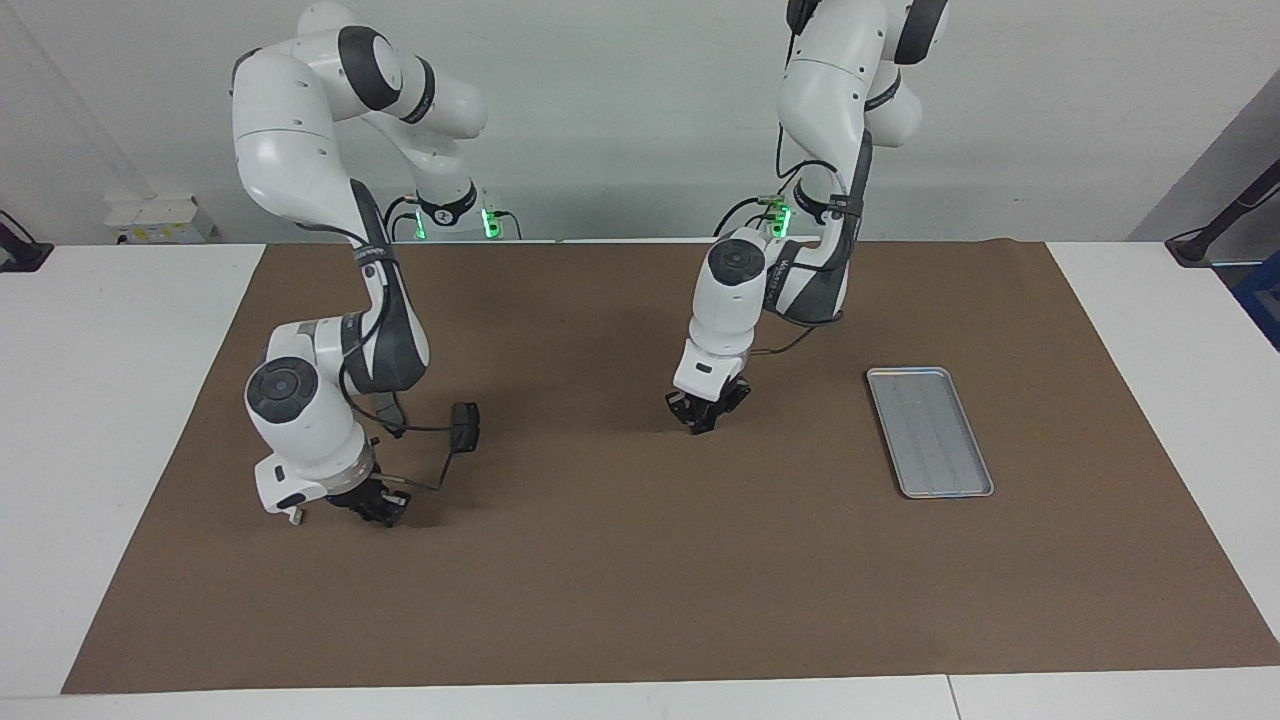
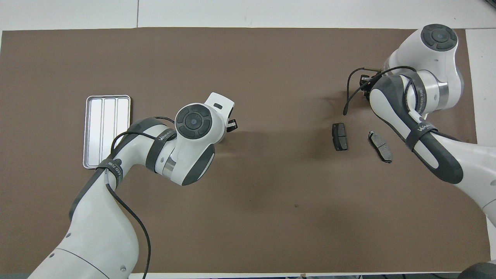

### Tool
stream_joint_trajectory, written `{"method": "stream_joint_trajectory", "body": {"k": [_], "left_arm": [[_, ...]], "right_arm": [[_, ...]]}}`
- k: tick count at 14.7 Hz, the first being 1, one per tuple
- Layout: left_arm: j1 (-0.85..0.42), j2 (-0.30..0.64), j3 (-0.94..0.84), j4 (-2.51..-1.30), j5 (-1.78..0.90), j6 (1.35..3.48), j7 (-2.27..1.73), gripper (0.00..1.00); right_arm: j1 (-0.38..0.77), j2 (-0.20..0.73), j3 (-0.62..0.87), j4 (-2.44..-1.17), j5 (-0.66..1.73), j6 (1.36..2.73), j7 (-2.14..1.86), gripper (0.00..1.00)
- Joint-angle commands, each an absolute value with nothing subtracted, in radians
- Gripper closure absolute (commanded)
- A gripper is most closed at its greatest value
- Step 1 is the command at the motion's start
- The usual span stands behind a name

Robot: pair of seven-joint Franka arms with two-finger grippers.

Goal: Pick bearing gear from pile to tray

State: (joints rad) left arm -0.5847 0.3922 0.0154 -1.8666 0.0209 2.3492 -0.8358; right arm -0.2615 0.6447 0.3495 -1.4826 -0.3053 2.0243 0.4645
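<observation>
The left gripper (image 1: 707, 418) hangs low over bare brown tabletop (image 1: 600, 560), beside the empty tray (image 1: 929, 431). The right gripper (image 1: 372, 505) is down near two brake pads (image 2: 340, 136). Whether either gripper's jaws are wide, narrow or holding anything, I cannot tell.

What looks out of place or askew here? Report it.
Nothing is spilled or damaged. The tray is empty and lies flat. Two brake pads lie apart on the brown mat, one askew, beside the right arm.

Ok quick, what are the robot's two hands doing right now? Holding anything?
Left gripper: low over the brown mat, fingers cannot be told, nor whether it holds anything.
Right gripper: down at the mat near the brake pads, fingers cannot be told, nor whether it holds anything.
</observation>
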Motion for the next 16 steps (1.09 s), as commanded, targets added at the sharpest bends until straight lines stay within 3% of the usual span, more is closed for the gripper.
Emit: {"method": "stream_joint_trajectory", "body": {"k": [1, 4, 7, 11, 14, 16], "left_arm": [[-0.479, 0.321, 0.018, -1.784, 0.009, 2.157, -0.749, 1.00], [-0.306, 0.195, 0.018, -1.789, 0.005, 1.985, -0.473, 1.00], [-0.125, 0.152, 0.020, -1.798, 0.005, 1.905, -0.174, 1.00], [0.012, 0.092, 0.020, -1.943, -0.006, 1.983, 0.041, 1.00], [0.031, 0.031, 0.020, -2.145, -0.014, 2.194, 0.061, 1.00], [0.029, 0.015, 0.020, -2.219, -0.015, 2.258, 0.061, 1.00]], "right_arm": [[-0.264, 0.591, 0.409, -1.450, -0.322, 1.916, 0.465, 1.00], [-0.256, 0.537, 0.474, -1.411, -0.272, 1.801, 0.486, 1.00], [-0.123, 0.526, 0.486, -1.312, -0.218, 1.680, 0.740, 1.00], [0.046, 0.529, 0.488, -1.302, -0.197, 1.724, 1.090, 1.00], [0.133, 0.537, 0.486, -1.312, -0.175, 1.796, 1.208, 1.00], [0.170, 0.545, 0.486, -1.334, -0.179, 1.848, 1.270, 1.00]]}}
